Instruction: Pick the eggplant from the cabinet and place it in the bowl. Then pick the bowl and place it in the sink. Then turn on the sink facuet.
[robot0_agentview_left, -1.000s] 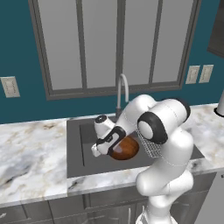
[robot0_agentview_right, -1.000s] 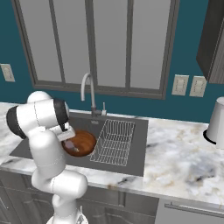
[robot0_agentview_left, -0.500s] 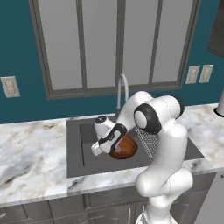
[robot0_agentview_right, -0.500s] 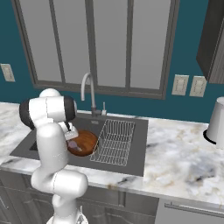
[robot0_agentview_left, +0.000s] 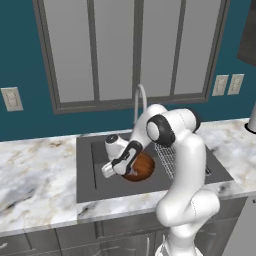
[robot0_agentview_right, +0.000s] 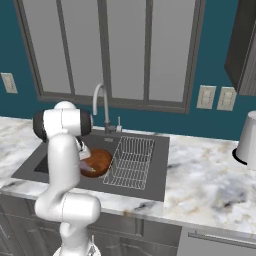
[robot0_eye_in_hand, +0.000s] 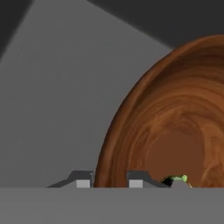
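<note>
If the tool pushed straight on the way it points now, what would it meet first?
The tool straddles the rim of the round glossy reddish-brown wooden bowl, shut on it. Straight ahead lies the bowl's wall, then probably the floor of the dark grey sink basin; depth is hard to judge.

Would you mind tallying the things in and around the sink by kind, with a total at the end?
Bowl: 1
Faucet: 1
Wire rack: 1
Wall outlet plates: 3
Claw, shut on the bowl's rim: 1
Total: 7
</note>
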